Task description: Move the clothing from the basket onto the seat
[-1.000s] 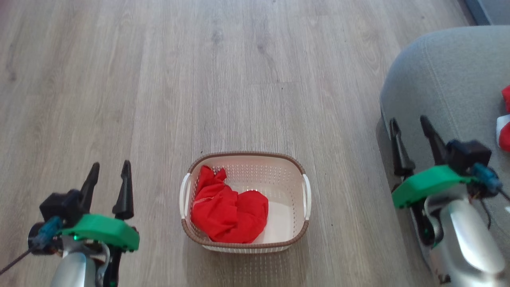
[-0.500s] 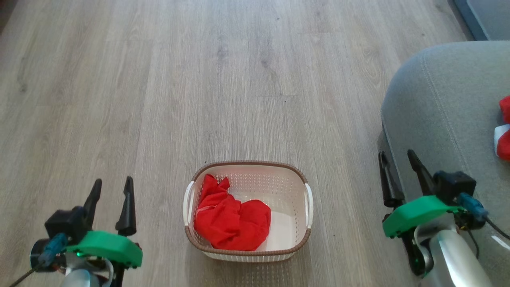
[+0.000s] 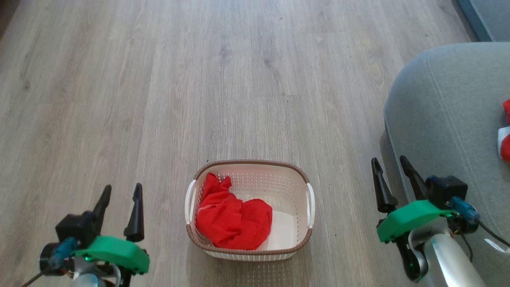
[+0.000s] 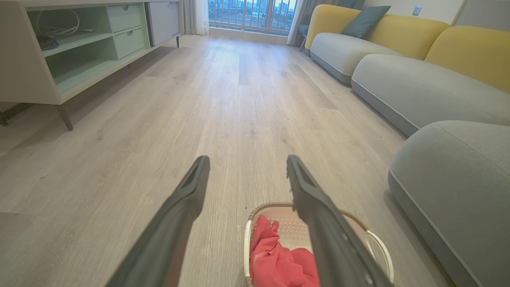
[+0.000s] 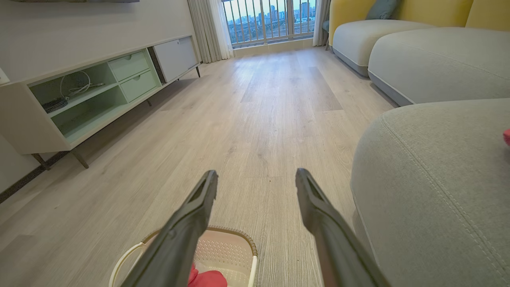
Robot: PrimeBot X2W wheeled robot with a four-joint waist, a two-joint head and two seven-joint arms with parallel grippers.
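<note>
Both grippers empty, fingers spread wide. Left gripper hangs over the floor left of the basket, right gripper on the basket's right, just beside the seat edge. Neither touches anything. Red clothing is bunched in the basket's left half, right half bare. A red-and-white piece lies on the seat at the right edge of the head view, so part of the job looks done

Risks from here: the fabric is soft and heaped, so a shallow pinch likely takes only a top fold, which slips out mid-carry onto the floor. Too deep, and a fingertip can catch a hole in the basket wall. The basket looks light and may lift or skid with the cloth. The left gripper is nearer the pile but farther from the seat, so it's a long carry and trailing cloth could hook the rim. The right gripper is close to the cushion corner and a swing may bump it. One garment or more in the heap, cannot tell
</note>
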